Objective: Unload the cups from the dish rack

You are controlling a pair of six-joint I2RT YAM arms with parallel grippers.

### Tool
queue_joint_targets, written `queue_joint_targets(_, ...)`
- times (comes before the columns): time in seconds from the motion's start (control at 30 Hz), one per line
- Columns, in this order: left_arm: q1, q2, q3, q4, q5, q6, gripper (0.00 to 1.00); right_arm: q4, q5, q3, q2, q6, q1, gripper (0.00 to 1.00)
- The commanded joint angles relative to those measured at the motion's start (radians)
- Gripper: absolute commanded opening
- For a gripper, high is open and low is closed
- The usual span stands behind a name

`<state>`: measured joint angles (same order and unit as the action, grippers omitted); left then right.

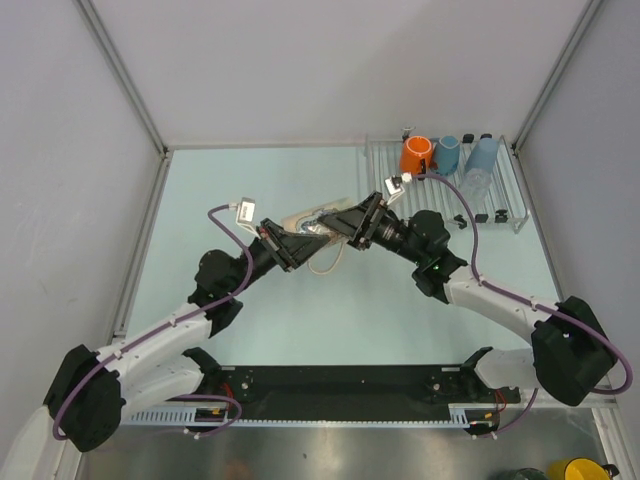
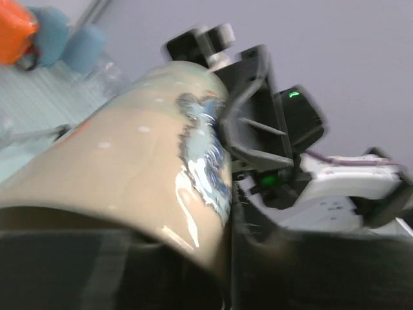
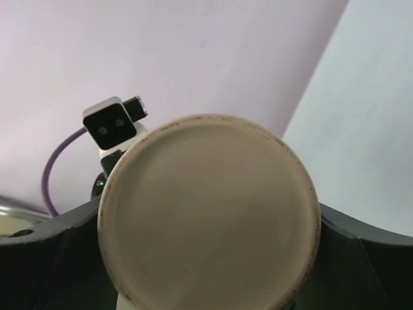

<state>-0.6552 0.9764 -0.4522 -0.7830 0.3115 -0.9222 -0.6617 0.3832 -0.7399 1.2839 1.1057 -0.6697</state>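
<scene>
Pincer on the left arm sits mid-bench, its tip up against the left end of the beige tumbler. In its own wrist view the tumbler's side, with a blue patterned patch, fills the frame just above a dark blurred band. Whether these jaws grip it or only lie alongside, I cannot tell.

The tumbler lies on its side in the air between the two arms, above the pale green bench. The right pincer clamps its right end. The right wrist view shows the round base face-on, with a dark finger pressed to each flank, spread as wide as the tumbler.

Further right, at the far right corner, stands the dish rack, well apart from both pincers. Along its far edge are the orange mug, the teal-blue mug and the light-blue cup, in a row and close together. The rods nearer than them hold a clear glass.

Beyond the near right edge of the bench, a yellow mug shows partly.
</scene>
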Motion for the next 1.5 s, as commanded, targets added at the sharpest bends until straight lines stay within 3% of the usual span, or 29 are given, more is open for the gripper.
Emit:
queue_joint_targets(0.0,-0.004,0.008,-0.013,-0.003,0.011,0.019,0.00,-0.174,0.022,-0.046,-0.037,-0.017,-0.008,0.00)
queue_joint_targets(0.13,-0.004,0.012,-0.023,0.037,-0.011,0.022,0.00,-0.135,0.022,-0.046,-0.049,-0.035,-0.007,0.01)
queue_joint_targets(0.23,-0.004,0.004,-0.051,0.121,-0.028,0.052,0.00,-0.076,0.016,-0.049,-0.064,-0.059,-0.001,0.43)
queue_joint_targets(0.27,-0.004,-0.007,-0.060,0.145,-0.035,0.065,0.00,-0.056,0.013,-0.050,-0.072,-0.076,0.002,0.70)
queue_joint_targets(0.33,-0.004,-0.024,-0.086,0.224,-0.051,0.101,0.00,0.005,-0.001,-0.053,-0.096,-0.095,0.012,0.97)
queue_joint_targets(0.7,0.008,-0.113,-0.189,0.481,-0.110,0.215,0.00,0.206,-0.007,-0.041,-0.244,-0.096,0.313,1.00)
queue_joint_targets(0.83,0.020,-0.119,-0.213,0.527,-0.123,0.232,0.00,0.289,-0.020,-0.061,-0.291,-0.148,0.358,1.00)
queue_joint_targets(0.97,0.038,-0.102,-0.282,0.629,-0.178,0.276,0.00,0.420,-0.058,-0.107,-0.310,-0.239,0.352,1.00)
queue_joint_targets(1.2,0.120,0.033,-0.602,1.011,-0.346,0.437,0.00,0.704,-0.254,-0.214,-0.313,-0.425,0.246,1.00)
queue_joint_targets(1.47,0.170,0.188,-0.813,1.186,-0.489,0.509,0.00,0.741,-0.285,-0.199,-0.310,-0.451,0.225,1.00)
